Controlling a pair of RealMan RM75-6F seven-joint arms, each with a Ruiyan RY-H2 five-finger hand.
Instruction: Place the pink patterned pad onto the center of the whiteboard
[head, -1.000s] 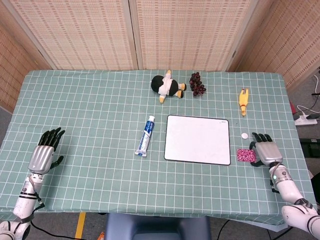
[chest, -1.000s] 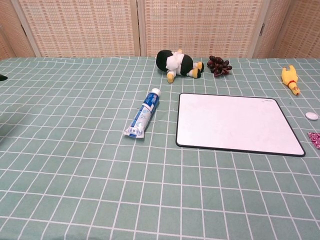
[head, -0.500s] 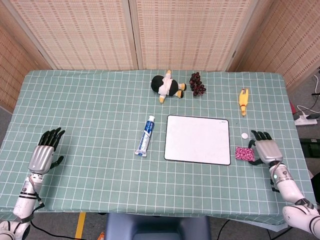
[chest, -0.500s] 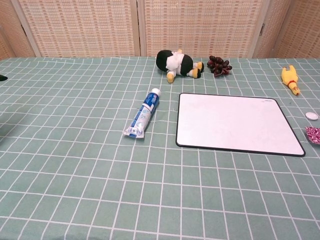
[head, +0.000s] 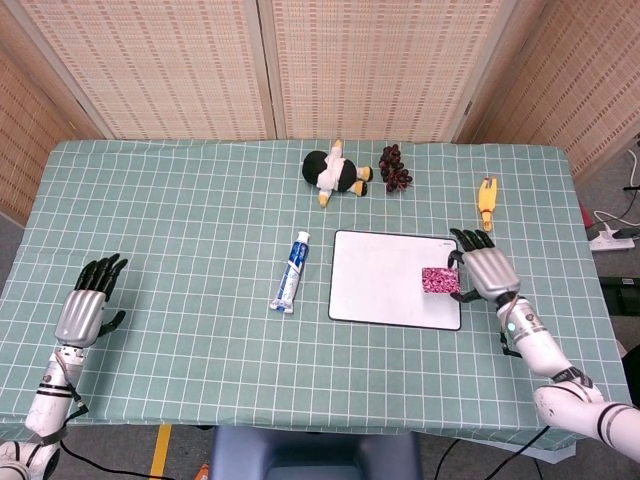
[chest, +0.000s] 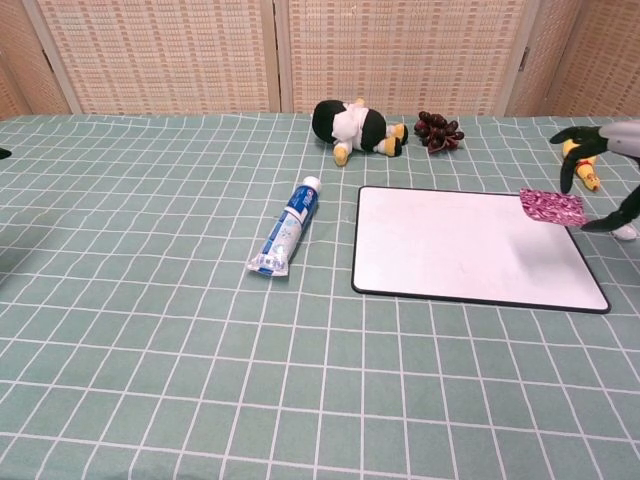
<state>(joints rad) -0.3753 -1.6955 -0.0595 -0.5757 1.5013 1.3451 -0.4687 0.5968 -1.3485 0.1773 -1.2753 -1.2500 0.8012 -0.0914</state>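
Observation:
The pink patterned pad (head: 438, 280) (chest: 551, 206) hangs above the right part of the whiteboard (head: 385, 280) (chest: 460, 245), pinched by my right hand (head: 484, 271) (chest: 605, 170), which reaches in over the board's right edge. The whiteboard is a white rectangle with a dark rim, lying flat in the middle right of the table. My left hand (head: 89, 303) rests far off at the table's left front, fingers spread, holding nothing.
A blue and white toothpaste tube (head: 292, 272) (chest: 286, 228) lies left of the board. Behind it are a plush penguin (head: 333, 172) (chest: 356, 127) and dark grapes (head: 394, 167) (chest: 439, 130). A yellow rubber chicken (head: 486, 204) (chest: 580, 161) lies at the back right.
My right hand lifted the pink pad from the table right of the board and carried it left and away, over the board's right part. The left hand stayed still.

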